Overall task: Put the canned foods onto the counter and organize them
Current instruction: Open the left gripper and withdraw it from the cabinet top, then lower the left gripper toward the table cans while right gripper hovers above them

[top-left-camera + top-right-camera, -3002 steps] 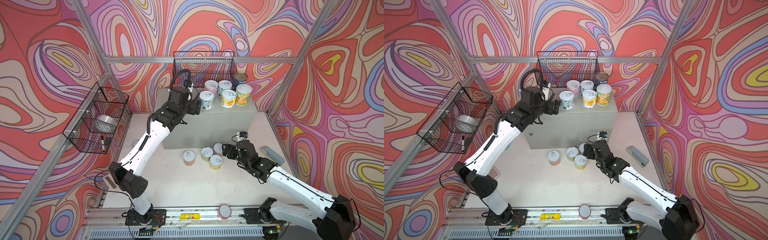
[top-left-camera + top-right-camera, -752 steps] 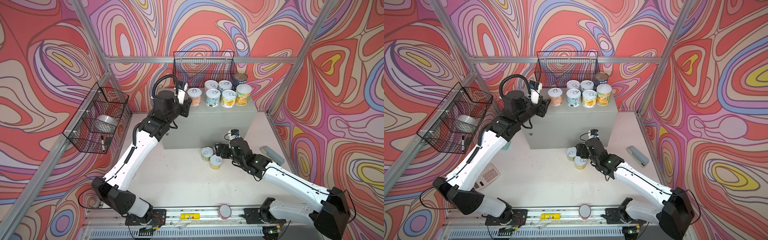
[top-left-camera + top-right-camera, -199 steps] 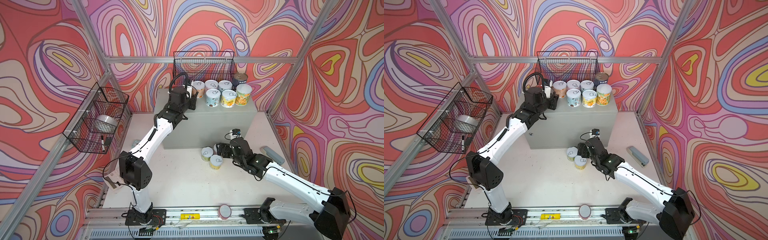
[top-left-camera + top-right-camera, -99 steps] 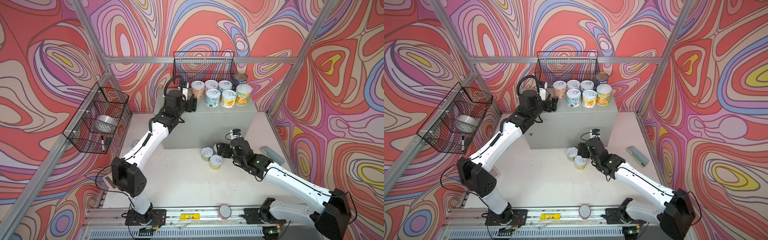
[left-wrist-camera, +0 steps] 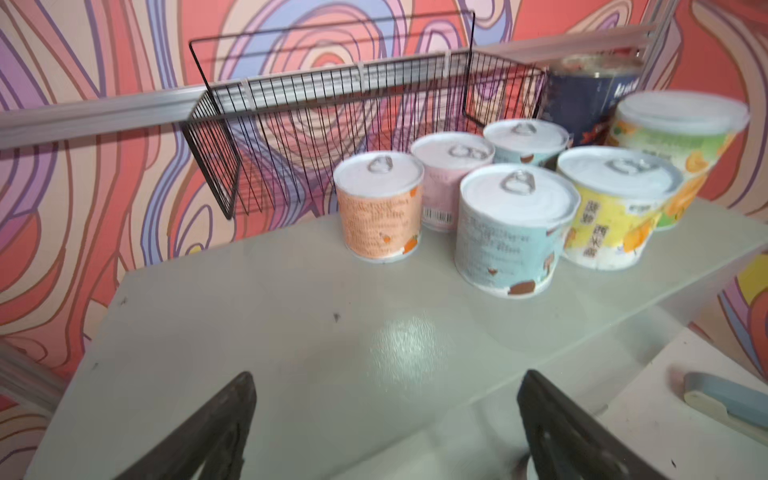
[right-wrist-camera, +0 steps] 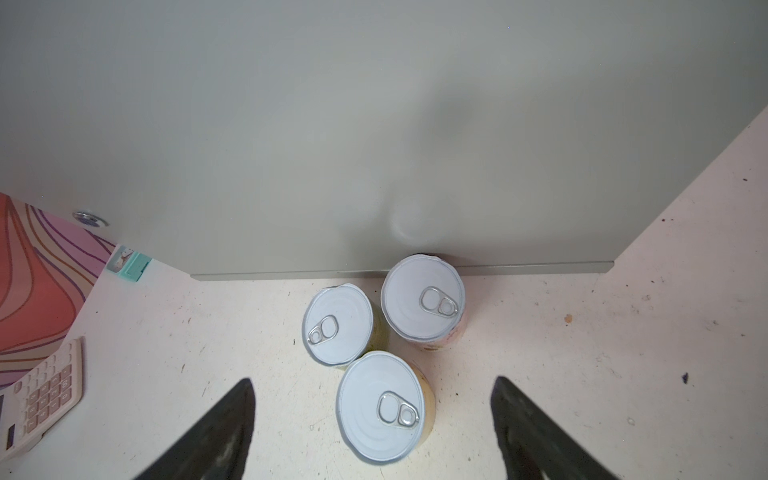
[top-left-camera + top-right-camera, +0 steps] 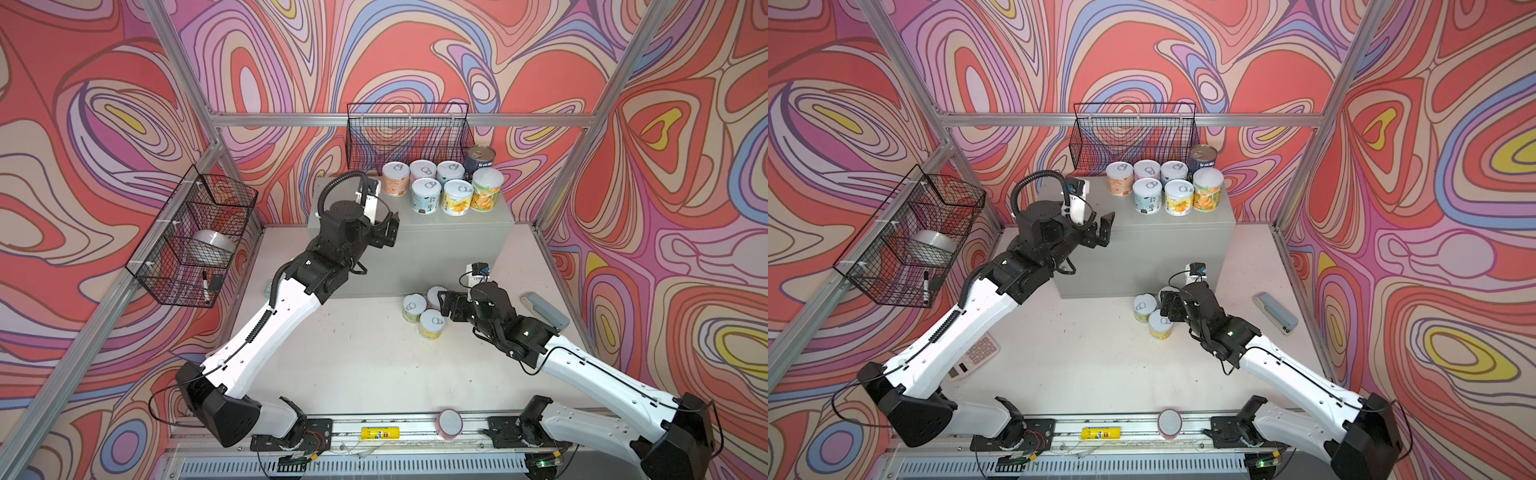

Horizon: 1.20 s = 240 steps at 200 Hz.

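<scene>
The counter (image 7: 436,257) stood in the upper centre of both top views. Seven canned foods were grouped in two close rows on the right part of its top, among them a peach can (image 7: 395,178), a yellow can (image 7: 457,199), an orange-fruit can (image 7: 485,193) and a taller dark-blue can (image 7: 479,160). The other three cans were not yet placed. They stood packed together, touching or nearly so, on the white tabletop (image 7: 353,353) at the counter's foot, right of centre, with the rear can (image 6: 423,297) hard by the counter's front. The left gripper (image 5: 386,374) hovered just in front of the counter's front edge, at about the height of its top, jaws spread wide and empty. The right gripper (image 6: 372,379) hung above the nearest can (image 6: 382,407), jaws spread and holding nothing. Risk noted: with the cluster this tight, a descending finger could, in my judgement, land on or shove a neighbouring can and tip it. A can carried up might also clip the counter's edge or jostle the crowded rows. Legible markings were few. The dark-blue can bore white lettering that appeared to read "la sicilia". The yellow can showed dark Chinese characters, too blurred to read with confidence. The pink can (image 5: 451,183) carried a barcode. All other label text was unreadable.
</scene>
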Each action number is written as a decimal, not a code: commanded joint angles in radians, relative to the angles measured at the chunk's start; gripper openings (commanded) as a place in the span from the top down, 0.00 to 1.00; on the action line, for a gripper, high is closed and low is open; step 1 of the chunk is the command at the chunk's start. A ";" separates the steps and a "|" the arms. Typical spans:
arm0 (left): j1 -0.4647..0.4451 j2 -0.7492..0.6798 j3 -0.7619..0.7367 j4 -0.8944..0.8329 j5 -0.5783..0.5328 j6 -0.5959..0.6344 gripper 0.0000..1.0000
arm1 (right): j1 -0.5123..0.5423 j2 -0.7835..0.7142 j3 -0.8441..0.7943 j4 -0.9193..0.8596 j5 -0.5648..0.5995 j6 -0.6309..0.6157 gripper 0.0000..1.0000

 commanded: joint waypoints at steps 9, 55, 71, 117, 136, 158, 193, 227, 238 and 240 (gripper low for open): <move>0.000 -0.085 -0.096 -0.080 -0.021 -0.056 0.00 | 0.004 -0.013 -0.028 0.005 -0.023 -0.008 0.07; -0.042 -0.204 -0.203 -0.122 0.060 -0.175 0.00 | 0.004 -0.024 -0.092 0.048 -0.099 -0.014 0.05; -0.100 -0.242 -0.280 -0.096 0.040 -0.197 0.00 | 0.004 -0.010 -0.097 0.045 -0.122 -0.031 0.05; -0.241 -0.310 -0.471 -0.016 -0.069 -0.236 0.00 | 0.018 0.001 -0.150 0.076 -0.144 -0.021 0.06; -0.268 -0.346 -0.530 0.024 -0.074 -0.244 0.00 | 0.049 0.017 -0.148 0.051 -0.111 -0.024 0.06; -0.281 -0.378 -0.592 0.057 -0.036 -0.260 0.00 | 0.102 0.042 -0.144 0.034 -0.053 -0.022 0.05; -0.339 -0.420 -0.687 0.063 -0.037 -0.251 0.00 | 0.171 0.083 -0.158 0.038 0.013 0.023 0.04; -0.387 -0.460 -0.767 0.037 -0.057 -0.263 0.00 | 0.230 0.141 -0.135 -0.002 0.085 0.040 0.02; -0.407 -0.473 -0.800 0.048 -0.077 -0.265 0.00 | 0.236 0.159 -0.135 -0.003 0.098 0.046 0.02; -0.410 -0.476 -0.803 0.051 -0.078 -0.265 0.00 | 0.235 0.161 -0.136 -0.003 0.100 0.047 0.02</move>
